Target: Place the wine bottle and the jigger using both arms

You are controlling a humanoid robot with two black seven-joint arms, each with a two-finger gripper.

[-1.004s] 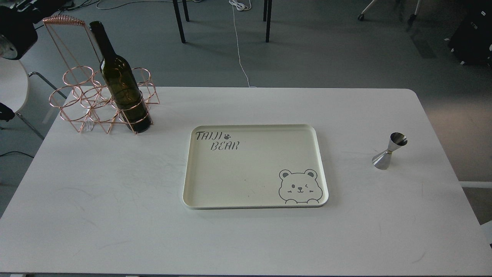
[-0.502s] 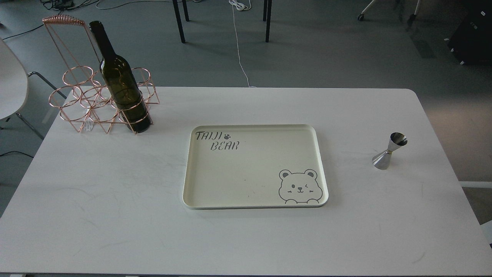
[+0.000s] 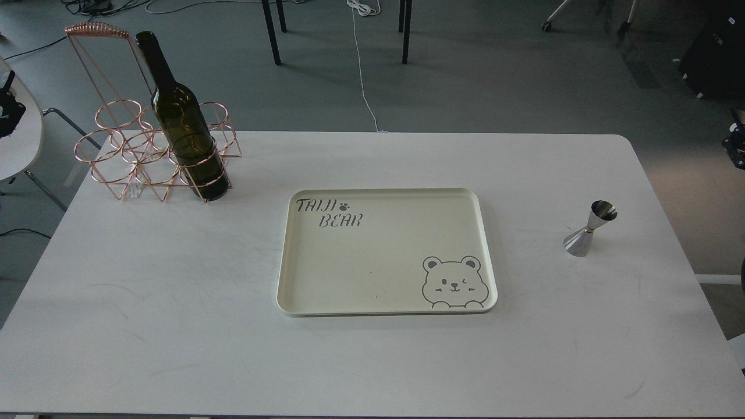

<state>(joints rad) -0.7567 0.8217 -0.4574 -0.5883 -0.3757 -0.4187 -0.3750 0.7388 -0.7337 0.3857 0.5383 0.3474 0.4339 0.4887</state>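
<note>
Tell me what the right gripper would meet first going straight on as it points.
Cannot say firmly: only a dark sliver of the right gripper shows at the frame's edge, its heading unreadable. Were it aimed inward over the table, the jigger looks the likeliest first contact; depth is unclear.

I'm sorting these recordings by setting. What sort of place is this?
Probably a lab or office test space, not a bar: grey floor with loose cables, a plain white table, and staged props, a wine bottle and jigger.

My left gripper [image 3: 8, 107] and right gripper [image 3: 734, 142] are cut off at the frame edges, fingers unreadable. Wine bottle [image 3: 181, 119] hides part of the copper rack [image 3: 125, 154] behind it.
</note>
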